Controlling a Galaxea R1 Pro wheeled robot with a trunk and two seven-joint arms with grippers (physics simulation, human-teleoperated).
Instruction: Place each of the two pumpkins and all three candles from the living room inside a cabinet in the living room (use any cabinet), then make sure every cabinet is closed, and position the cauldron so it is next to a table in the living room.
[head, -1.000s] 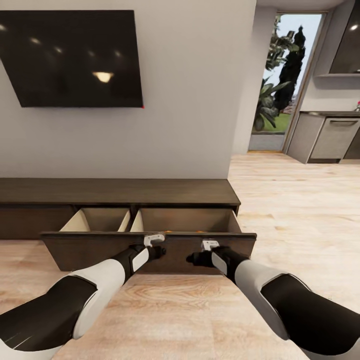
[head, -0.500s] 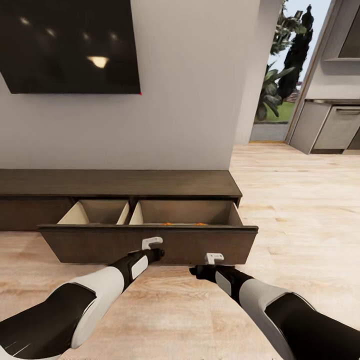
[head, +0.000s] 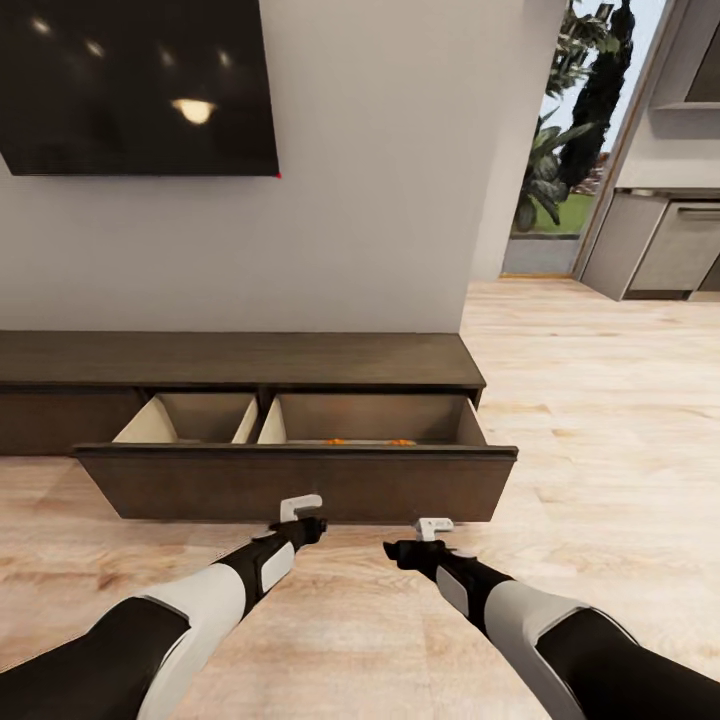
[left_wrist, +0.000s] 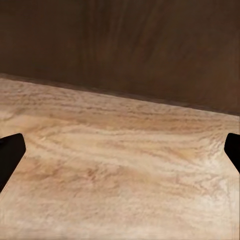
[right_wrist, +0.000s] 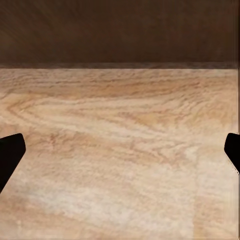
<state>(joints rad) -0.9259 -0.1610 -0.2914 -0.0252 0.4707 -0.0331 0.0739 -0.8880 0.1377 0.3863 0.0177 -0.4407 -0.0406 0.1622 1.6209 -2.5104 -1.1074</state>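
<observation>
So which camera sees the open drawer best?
The head view: it shows the cabinet's whole open drawer with its pale inside and a peek of orange. Both wrist views show just its dark front above the floor, between open fingertips.

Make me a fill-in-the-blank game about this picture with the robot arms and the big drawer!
1. The cabinet drawer is pulled ____.
2. Both grippers, the left gripper and the right gripper, hang over the wooden ____.
3. In the wrist views, each gripper's fingers are spread wide, so both grippers are ____.
4. Little bits of the color ____ peek over the drawer's front edge.

Missing words: open; floor; open; orange
</observation>
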